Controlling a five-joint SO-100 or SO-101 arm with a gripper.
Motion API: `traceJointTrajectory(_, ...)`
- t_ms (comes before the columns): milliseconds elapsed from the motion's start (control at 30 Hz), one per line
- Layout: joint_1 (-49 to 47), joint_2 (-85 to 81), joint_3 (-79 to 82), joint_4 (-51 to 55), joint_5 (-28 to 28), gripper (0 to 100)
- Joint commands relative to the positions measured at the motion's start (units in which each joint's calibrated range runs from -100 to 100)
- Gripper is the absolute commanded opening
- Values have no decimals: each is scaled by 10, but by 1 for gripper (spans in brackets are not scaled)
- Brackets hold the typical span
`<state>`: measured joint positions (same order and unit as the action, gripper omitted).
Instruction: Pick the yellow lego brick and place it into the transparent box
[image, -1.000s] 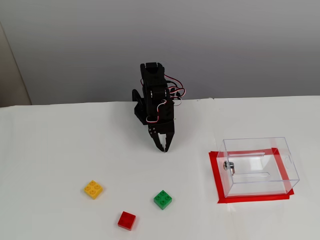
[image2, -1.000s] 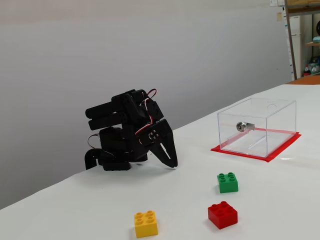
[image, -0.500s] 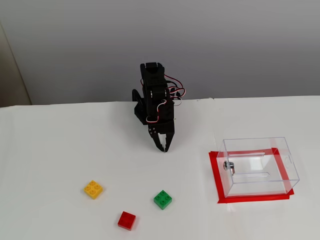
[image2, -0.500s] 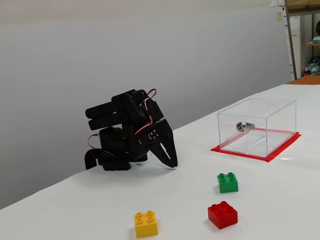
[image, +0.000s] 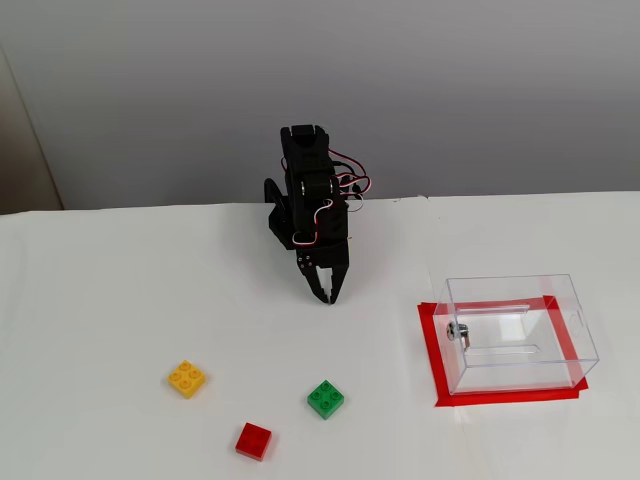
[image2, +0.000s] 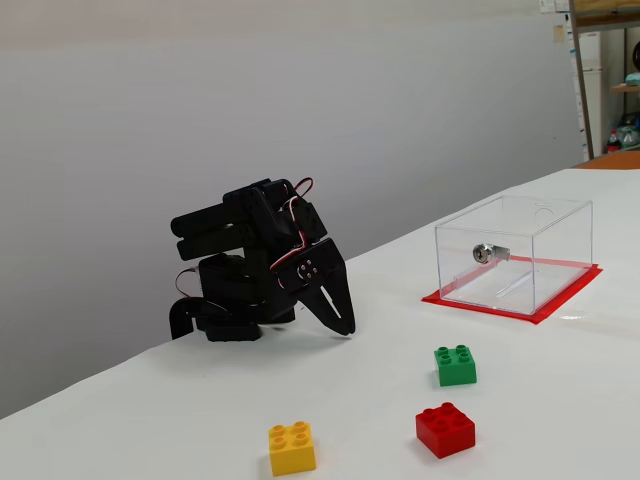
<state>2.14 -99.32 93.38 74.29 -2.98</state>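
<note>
While the arm sat folded near the back of the desk (image: 120, 290), its hand (image: 326, 296) pointed down at the surface with the fingers drawn together and nothing between them, likely a resting pose. One yellow lego brick (image: 187, 378) lay free toward the front left in the higher fixed view, well apart from the hand. One green brick (image: 325, 398) and one red brick (image: 253, 440) lay nearby, probably as distractors. One transparent box (image: 520, 333) stood empty on a red tape rectangle (image: 432, 345), which seemingly marked its spot.

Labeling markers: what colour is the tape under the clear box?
Red tape, clearest in the fixed view from above.
</note>
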Motion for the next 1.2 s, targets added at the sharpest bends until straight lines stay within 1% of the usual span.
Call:
traceJointTrajectory(0, 0, -4, -13, 4, -1, 2)
traceJointTrajectory(967, 7, -4, -13, 4, -2, 2)
traceJointTrajectory(1067, 7, -3, -14, -8, 0, 2)
traceJointTrajectory(1167, 6, 2, -47, -20, 0, 2)
